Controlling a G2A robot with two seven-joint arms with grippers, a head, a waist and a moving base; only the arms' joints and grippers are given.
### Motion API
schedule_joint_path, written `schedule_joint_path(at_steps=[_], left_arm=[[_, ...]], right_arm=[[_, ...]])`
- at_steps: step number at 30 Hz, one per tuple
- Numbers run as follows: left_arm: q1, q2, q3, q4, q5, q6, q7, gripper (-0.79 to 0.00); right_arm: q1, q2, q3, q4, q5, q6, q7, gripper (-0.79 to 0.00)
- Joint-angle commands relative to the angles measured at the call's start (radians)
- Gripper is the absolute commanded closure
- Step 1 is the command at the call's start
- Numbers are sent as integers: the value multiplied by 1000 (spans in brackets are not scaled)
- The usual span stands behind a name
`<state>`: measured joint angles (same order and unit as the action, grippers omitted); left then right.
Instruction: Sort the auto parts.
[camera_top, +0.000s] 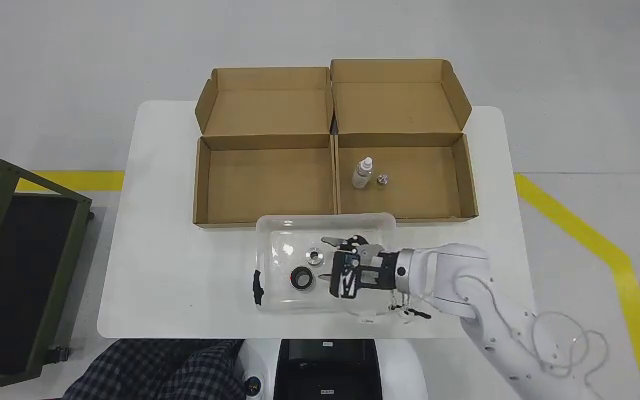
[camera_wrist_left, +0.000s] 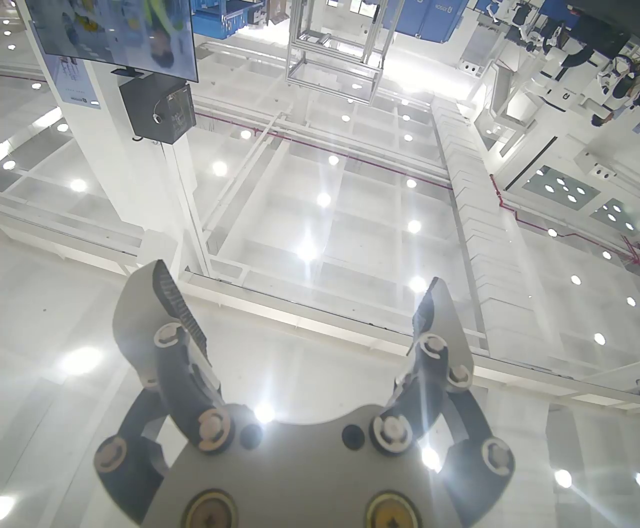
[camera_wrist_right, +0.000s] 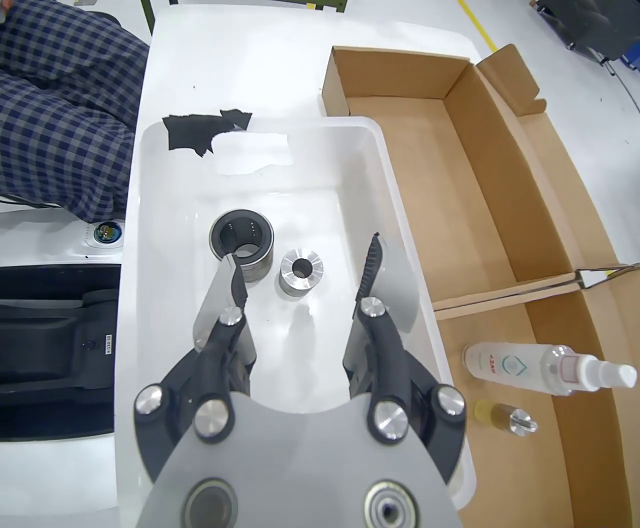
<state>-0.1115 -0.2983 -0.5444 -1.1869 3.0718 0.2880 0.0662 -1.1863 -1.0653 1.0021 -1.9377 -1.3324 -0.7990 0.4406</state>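
Because the unsorted parts, a black bearing (camera_wrist_right: 242, 240) and a small silver bushing (camera_wrist_right: 301, 272), lie in the white bin (camera_wrist_right: 360, 150) at the near side of the tabletop (camera_top: 160, 250), the right end effector (camera_wrist_right: 305, 270) hangs over the bushing, partly open and empty, while the left end effector (camera_wrist_left: 297, 280), wide open and also empty, points upward.

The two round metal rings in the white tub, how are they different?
The bigger ring is wider and looks taller than the smaller ring. The bigger ring has a black top; the smaller ring is shiny silver all over. The bigger ring's hole is wide, the smaller ring's narrow. Both stand with the hole facing up, close together on the floor of the white tub.
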Motion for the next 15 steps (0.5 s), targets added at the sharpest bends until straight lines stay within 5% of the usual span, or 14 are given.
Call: schedule_joint_path(at_steps=[1, 15], left_arm=[[0, 0, 0, 0, 0, 0, 0, -785], [0, 0, 0, 0, 0, 0, 0, -785]], right_arm=[[12, -2, -12, 20, 2, -1, 8, -440], [124, -35, -121, 184, 11, 28, 49, -413]])
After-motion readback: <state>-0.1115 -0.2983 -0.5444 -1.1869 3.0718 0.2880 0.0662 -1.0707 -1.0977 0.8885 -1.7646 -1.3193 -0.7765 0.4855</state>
